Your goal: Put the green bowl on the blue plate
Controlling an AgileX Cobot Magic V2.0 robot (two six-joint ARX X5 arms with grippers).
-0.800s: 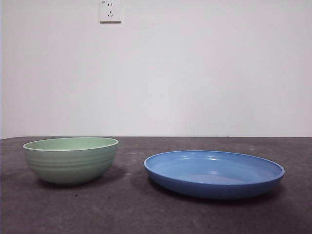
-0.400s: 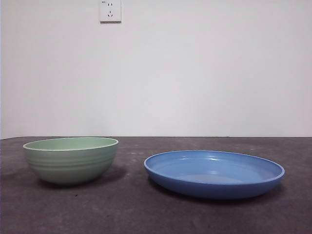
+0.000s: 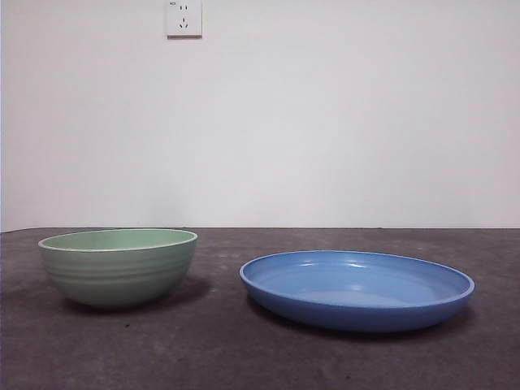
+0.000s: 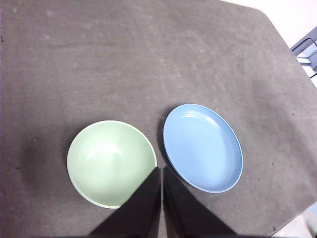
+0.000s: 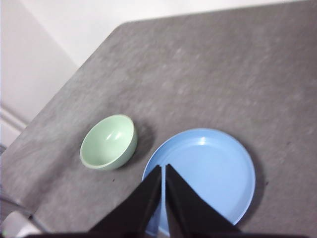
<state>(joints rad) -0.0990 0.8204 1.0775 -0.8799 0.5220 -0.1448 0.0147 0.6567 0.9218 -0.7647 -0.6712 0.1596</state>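
Both of your grippers, left gripper point(image 4: 162, 171) and right gripper point(image 5: 163, 169), hang clenched and empty high above the table point(image 3: 244, 357). Your green bowl point(image 3: 119, 266) sits upright just beside the blue plate point(image 3: 357, 289), apart from it.

One green bowl point(image 3: 119, 266) and one blue plate point(image 3: 357, 288) are counted on the single dark counter point(image 3: 244, 349). One white wall socket point(image 3: 184, 18) is seen on the wall behind. Two pincers are counted: one left pincer point(image 4: 162, 171) and one right pincer point(image 5: 163, 168), each made up of two black jaws.
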